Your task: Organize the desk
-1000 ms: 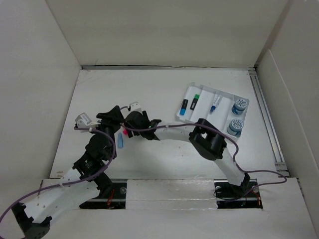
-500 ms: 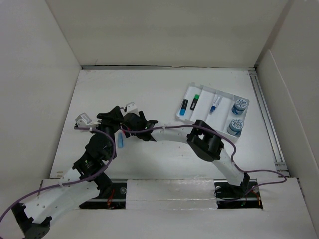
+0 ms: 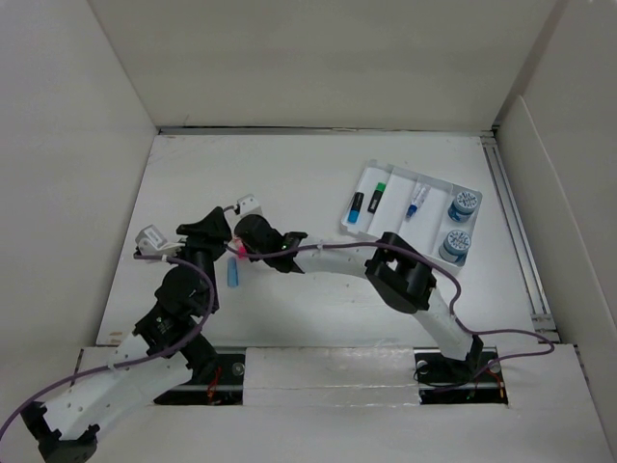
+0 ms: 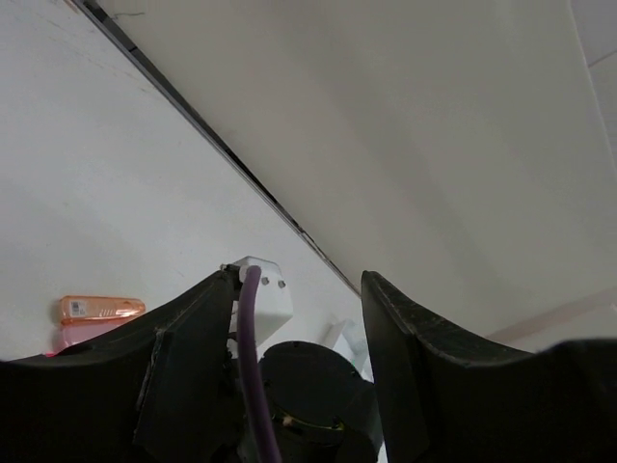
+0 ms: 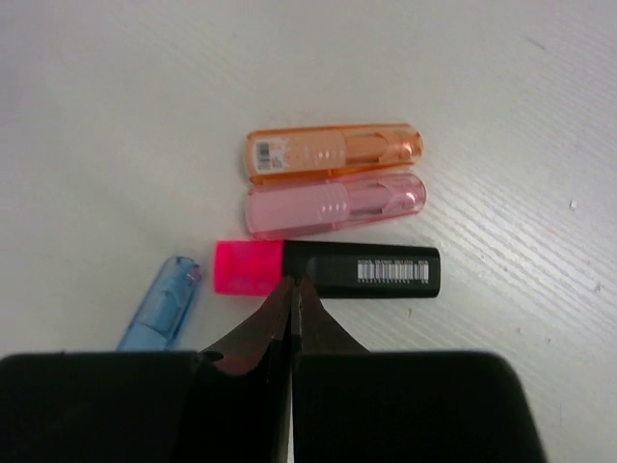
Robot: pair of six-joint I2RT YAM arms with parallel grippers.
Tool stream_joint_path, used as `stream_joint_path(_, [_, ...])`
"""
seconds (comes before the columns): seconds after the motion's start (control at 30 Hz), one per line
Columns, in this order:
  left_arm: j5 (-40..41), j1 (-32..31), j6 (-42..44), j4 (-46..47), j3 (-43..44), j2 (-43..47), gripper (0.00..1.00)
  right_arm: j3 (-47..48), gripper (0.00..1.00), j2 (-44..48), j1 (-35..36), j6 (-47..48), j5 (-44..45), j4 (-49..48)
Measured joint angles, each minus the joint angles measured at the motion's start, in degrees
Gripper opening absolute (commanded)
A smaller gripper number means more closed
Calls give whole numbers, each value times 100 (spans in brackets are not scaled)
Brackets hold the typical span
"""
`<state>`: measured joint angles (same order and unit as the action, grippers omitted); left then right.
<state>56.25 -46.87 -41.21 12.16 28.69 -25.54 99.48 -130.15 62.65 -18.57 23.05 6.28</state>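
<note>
Sorting step, at the pick. The desk [image 3: 289, 174] fills the floor of the top view. On its left half lie a pink-capped highlighter [image 5: 328, 268], a pink case [image 5: 335, 204], an orange case [image 5: 333, 151] and a blue cap-like piece [image 5: 162, 304], all well apart from the compartment tray [image 3: 424, 177] at right rear. You see the right gripper [image 5: 292, 285] with jaws pressed together on nothing, its tips at the highlighter's near edge where cap joins barrel, beside rather than around it. The left gripper [image 4: 299, 280] hangs close by, about half apart and empty. By this view the highlighter is not gripped, so your next move calls for parting the right jaws, straddling the barrel, then closing.
</note>
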Motion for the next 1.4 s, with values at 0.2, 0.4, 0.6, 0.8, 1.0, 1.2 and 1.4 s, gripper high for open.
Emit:
stream_joint_path(0.2, [83, 0, -20, 15, -144, 341, 50, 356, 0, -15, 2, 85, -175, -74])
stream_joint_path(0.4, [92, 0, -17, 24, -155, 195, 50, 566, 0, -293, 2, 127, -461, -72])
stream_joint_path(0.6, [114, 0, -13, 2, -155, 90, 50, 645, 0, -568, 2, 127, -678, -83])
stream_joint_path(0.8, [127, 0, 7, 2, -155, 90, 50, 664, 0, -599, 2, 127, -750, -127])
stream_joint_path(1.0, [118, 0, 7, 7, -155, 44, 50, -15, 0, -232, 9, 109, -765, -437])
stream_joint_path(1.2, [98, 0, 9, 9, -155, 22, 50, -1163, 0, 505, 11, 83, -638, -435])
stream_joint_path(1.4, [94, 0, 11, 13, -155, 22, 50, -1606, 0, 973, 11, 81, -564, -363])
